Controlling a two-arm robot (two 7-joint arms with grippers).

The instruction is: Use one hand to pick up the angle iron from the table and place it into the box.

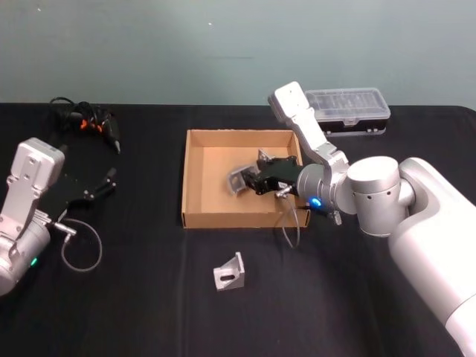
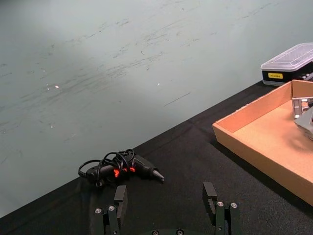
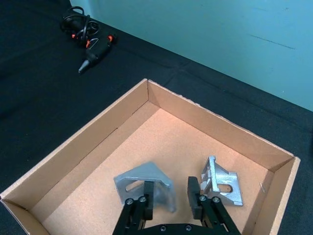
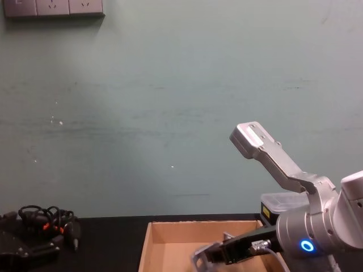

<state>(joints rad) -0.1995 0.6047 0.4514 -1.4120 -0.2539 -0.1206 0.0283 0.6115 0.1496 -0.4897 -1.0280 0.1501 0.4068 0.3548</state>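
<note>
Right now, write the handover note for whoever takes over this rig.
Left gripper: open, empty, parked over the left side of the table.
Right gripper: over the floor of the box, at the first angle iron; whether it grips it is unclear.
Second angle iron: lying in the box.
Third angle iron: on the table, in front of the box.
Done: one iron boxed. Left: confirm the first is released, then probably fetch the third.

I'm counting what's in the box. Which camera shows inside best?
The right wrist view: under the right gripper, the box floor and two brackets show. In the head view the arm hides part; the chest view sees it sideways; the left wrist view, from the left gripper parked left of it, catches one corner.
</note>
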